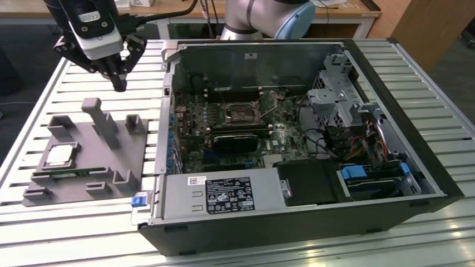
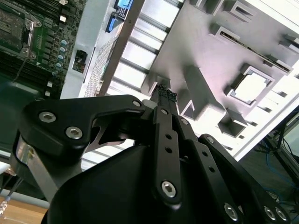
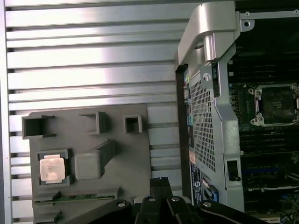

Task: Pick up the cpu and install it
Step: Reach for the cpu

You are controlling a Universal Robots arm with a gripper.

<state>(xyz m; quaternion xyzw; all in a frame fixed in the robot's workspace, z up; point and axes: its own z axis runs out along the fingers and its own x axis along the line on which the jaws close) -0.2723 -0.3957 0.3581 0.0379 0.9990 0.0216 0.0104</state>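
The cpu (image 1: 59, 154) is a small square chip with a silvery top, lying flat in a pocket of the grey holder plate (image 1: 137, 153) at the exterior view's left. Both wrist views show the cpu (image 2: 251, 87) (image 3: 51, 168) in that pocket. My gripper (image 1: 119, 83) hangs above the slatted table behind the holder plate, well apart from the chip. Its fingertips (image 2: 167, 93) (image 3: 160, 182) are pressed together with nothing between them. The empty socket (image 1: 243, 114) (image 3: 275, 105) sits on the green board inside the open computer case (image 1: 297, 222).
A green memory stick (image 1: 70, 173) lies in a slot along the holder's near edge. A tall grey post (image 1: 100, 119) rises from the holder. The case's metal side wall (image 3: 210, 93) stands between holder and board. Drive cages and cables (image 1: 356, 144) fill the case's right side.
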